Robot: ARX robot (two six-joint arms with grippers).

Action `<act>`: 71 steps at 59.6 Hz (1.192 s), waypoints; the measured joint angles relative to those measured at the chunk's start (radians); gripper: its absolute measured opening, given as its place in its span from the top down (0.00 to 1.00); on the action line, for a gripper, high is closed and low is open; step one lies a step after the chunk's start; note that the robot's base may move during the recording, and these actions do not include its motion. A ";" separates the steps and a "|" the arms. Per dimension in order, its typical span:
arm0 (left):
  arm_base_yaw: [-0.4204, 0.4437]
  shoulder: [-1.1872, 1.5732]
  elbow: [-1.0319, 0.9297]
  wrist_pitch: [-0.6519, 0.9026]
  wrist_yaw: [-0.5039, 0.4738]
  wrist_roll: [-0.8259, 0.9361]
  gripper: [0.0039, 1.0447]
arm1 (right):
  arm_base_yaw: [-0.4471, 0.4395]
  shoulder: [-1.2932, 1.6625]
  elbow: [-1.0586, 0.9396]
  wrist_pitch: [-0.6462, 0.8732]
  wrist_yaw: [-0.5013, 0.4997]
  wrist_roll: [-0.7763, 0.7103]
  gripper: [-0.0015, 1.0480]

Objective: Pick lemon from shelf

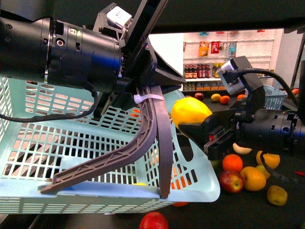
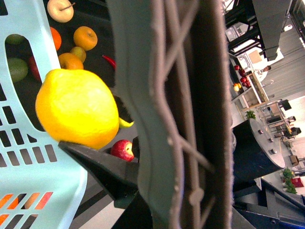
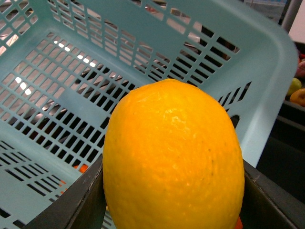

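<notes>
Nearest, slotted pale-blue plastic basket (image 1: 71, 119) hung by its ribbed grey handle (image 1: 143, 143), left tool (image 1: 159, 81) pressed shut round it. At the basket's right rim, lemon (image 1: 189, 112) pinched across its belly by the right tool (image 1: 198, 125), clear of the shelf. Likely light and firm, waxy pebbled rind, slippery toward the tapered ends, so best held mid-girth. Farther off, matte black shelf (image 1: 286, 212) strewn with loose apples and oranges (image 1: 232, 163).
</notes>
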 joint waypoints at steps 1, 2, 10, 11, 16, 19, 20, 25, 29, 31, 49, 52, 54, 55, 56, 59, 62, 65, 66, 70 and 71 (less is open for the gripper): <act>0.000 0.000 0.000 0.000 0.000 0.000 0.93 | 0.004 0.005 0.000 -0.003 0.003 0.000 0.38; 0.000 0.000 0.000 0.000 0.000 0.000 0.93 | 0.006 0.006 0.000 -0.004 0.006 -0.001 0.38; 0.000 0.000 0.000 0.000 0.000 0.000 0.93 | 0.029 0.032 0.000 -0.018 0.029 -0.007 0.38; 0.000 0.000 0.000 0.000 0.000 0.000 0.93 | 0.033 0.035 0.000 -0.018 0.029 -0.008 0.38; 0.000 0.000 0.000 0.000 0.000 0.000 0.93 | 0.050 0.043 0.000 -0.018 0.032 -0.009 0.28; 0.000 0.000 0.000 0.000 0.000 0.000 0.93 | 0.053 0.043 0.000 -0.010 0.040 -0.007 0.20; 0.000 0.000 0.000 0.000 0.000 0.000 0.93 | 0.053 0.043 0.000 -0.008 0.040 -0.007 0.18; 0.000 0.000 0.000 0.000 0.000 0.000 0.93 | 0.053 0.042 0.002 0.000 0.050 0.003 0.07; 0.000 0.000 0.000 -0.001 -0.001 -0.004 0.93 | 0.039 0.038 0.009 -0.005 0.080 0.023 0.02; 0.000 0.001 0.000 -0.001 0.001 -0.004 0.93 | 0.027 0.031 0.014 -0.023 0.093 0.024 0.02; 0.000 0.001 0.000 -0.001 -0.002 -0.006 0.93 | -0.166 -0.270 -0.062 -0.130 0.282 -0.042 0.02; 0.000 0.001 0.000 -0.001 -0.002 -0.005 0.93 | -0.199 -0.388 -0.132 -0.150 0.314 -0.072 0.02; 0.000 0.001 0.000 -0.001 -0.001 -0.006 0.93 | -0.216 -0.473 -0.185 -0.158 0.329 -0.095 0.02; 0.000 0.001 0.000 -0.001 0.000 -0.006 0.93 | -0.223 -0.515 -0.212 -0.166 0.334 -0.105 0.02; 0.000 0.000 0.000 -0.001 0.001 -0.006 0.93 | -0.227 -0.539 -0.227 -0.172 0.337 -0.110 0.02; 0.000 0.001 0.000 -0.001 0.001 -0.006 0.93 | -0.243 -0.655 -0.299 -0.209 0.359 -0.130 0.02; 0.000 0.000 0.000 -0.001 0.001 -0.006 0.93 | -0.261 -0.779 -0.372 -0.262 0.373 -0.140 0.02; 0.000 0.001 0.000 -0.001 0.000 -0.006 0.93 | -0.283 -0.911 -0.434 -0.350 0.374 -0.128 0.02; 0.000 0.001 0.000 -0.001 0.000 -0.006 0.93 | -0.290 -0.995 -0.466 -0.415 0.380 -0.114 0.02; 0.000 0.001 0.000 -0.001 -0.003 -0.006 0.94 | -0.294 -1.223 -0.547 -0.576 0.422 -0.108 0.02; 0.000 0.001 0.000 -0.001 -0.002 -0.006 0.94 | -0.293 -1.249 -0.554 -0.597 0.423 -0.108 0.02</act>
